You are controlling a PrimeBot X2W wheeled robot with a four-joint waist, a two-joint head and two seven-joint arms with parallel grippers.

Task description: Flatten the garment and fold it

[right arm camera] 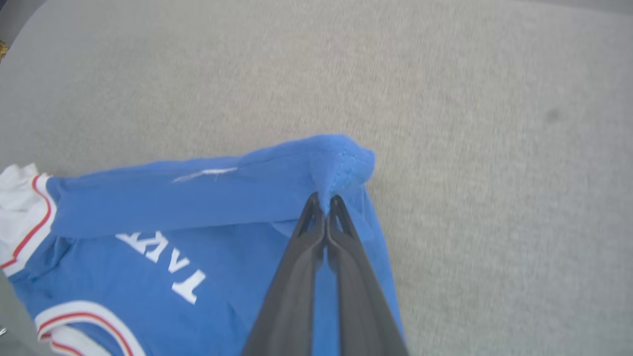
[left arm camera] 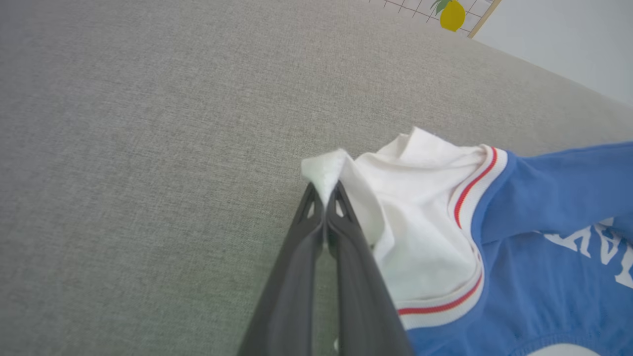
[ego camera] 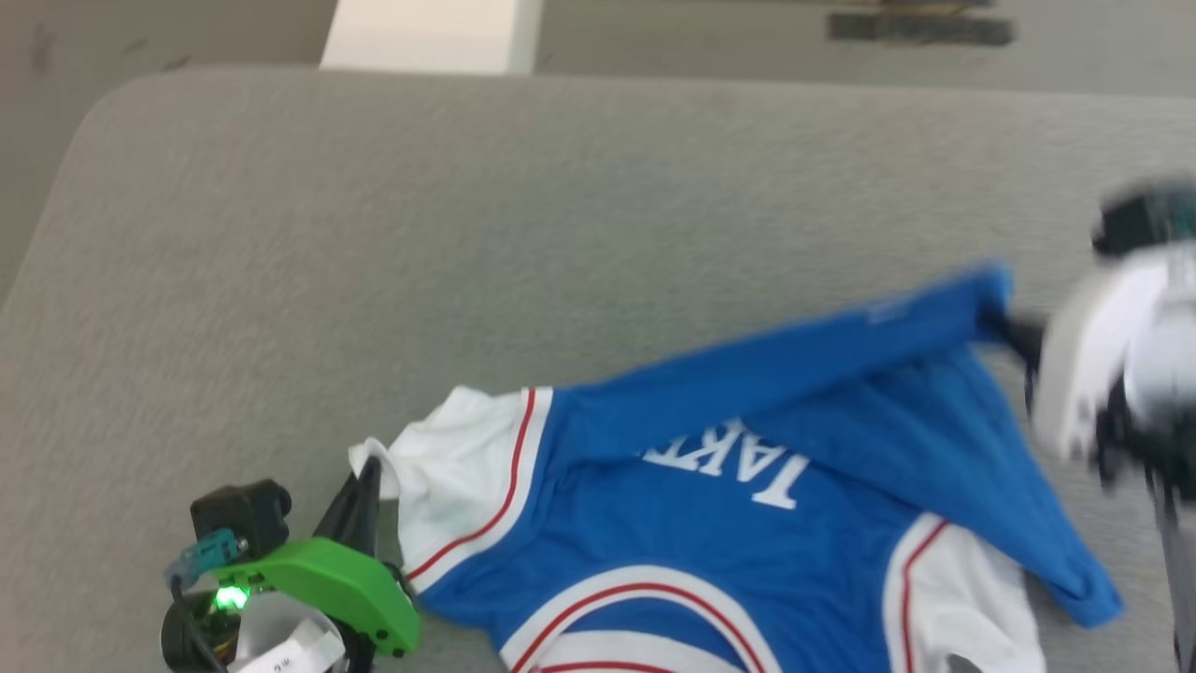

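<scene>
The garment [ego camera: 710, 523] is a royal-blue T-shirt with white sleeves, red-and-white trim and white chest lettering. It lies across the near half of a grey padded table [ego camera: 467, 243], with its hem folded over part of the lettering. My left gripper [ego camera: 372, 469] is shut on the tip of the white sleeve [left arm camera: 420, 207], whose cloth bunches above the fingertips [left arm camera: 316, 198]. My right gripper [ego camera: 1014, 329], blurred at the right edge of the head view, is shut on a blue hem corner [right arm camera: 341, 163], pulled taut toward the right.
The grey table top stretches far behind the shirt to a rounded far-left corner [ego camera: 121, 103]. A white block [ego camera: 430, 33] stands beyond the far edge. A lemon-patterned panel [left arm camera: 452, 15] shows past the table in the left wrist view.
</scene>
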